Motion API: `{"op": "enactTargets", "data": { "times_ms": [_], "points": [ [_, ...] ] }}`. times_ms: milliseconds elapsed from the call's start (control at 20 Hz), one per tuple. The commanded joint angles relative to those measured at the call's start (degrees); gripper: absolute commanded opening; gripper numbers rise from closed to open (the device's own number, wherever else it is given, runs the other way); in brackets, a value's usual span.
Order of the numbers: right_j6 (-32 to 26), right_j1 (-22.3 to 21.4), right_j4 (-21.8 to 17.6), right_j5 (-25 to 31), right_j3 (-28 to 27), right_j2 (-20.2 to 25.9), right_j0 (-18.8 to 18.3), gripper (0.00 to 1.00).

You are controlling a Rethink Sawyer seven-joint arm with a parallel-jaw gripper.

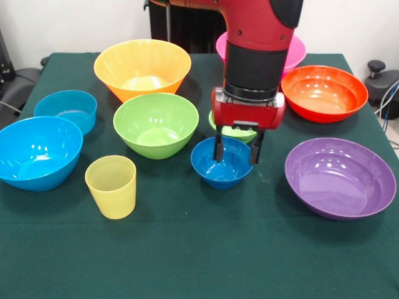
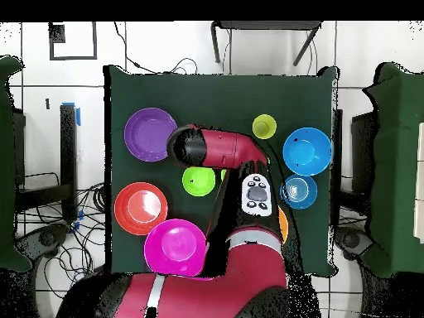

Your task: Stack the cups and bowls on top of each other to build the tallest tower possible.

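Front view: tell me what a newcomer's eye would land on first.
The red and black arm dominates, coming down at the middle with its claw open over the rim of a small dark blue bowl. Around it, brightly coloured bowls lie scattered and unstacked on the green table: a purple bowl at the right, an orange bowl at the back. A yellow cup stands alone in front.

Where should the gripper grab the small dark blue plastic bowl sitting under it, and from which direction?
Probably by the rim, coming straight down from above. The small dark blue plastic bowl stands upright and open, with rounded glossy sides too wide to span, so one finger inside and one outside its thin wall suits best. The gripper hangs open over its right rim.
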Motion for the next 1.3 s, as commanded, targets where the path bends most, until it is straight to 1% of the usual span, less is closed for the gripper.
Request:
{"op": "enactTargets", "data": {
  "times_ms": [50, 200, 300, 550, 750, 900, 1050, 1300],
  "points": [
    [-4.41, -1.24, -4.76, 6.72, -2.64, 5.37, -1.67, 1.0],
    [-6.96, 1.46, -5.79, 6.43, -6.29, 6.48, -3.61, 1.0],
    [-8.41, 2.27, -6.31, 6.56, -7.35, 7.46, -4.84, 1.0],
    [-11.19, 2.53, -8.28, 7.64, -9.26, 8.9, -7.21, 1.0],
    [-12.13, 2.83, -10.06, 7.82, -10.15, 9.96, -8.77, 1.0],
    [-13.32, 2.75, -11.02, 9.76, -11.44, 11.22, -10.02, 1.0],
    [-13.57, 1.64, -11.59, 12.03, -11.47, 12.15, -10.66, 1.0],
    [-13.36, 1.4, -12.91, 12.51, -11.4, 13.32, -11.7, 1.0]
  ]
}}
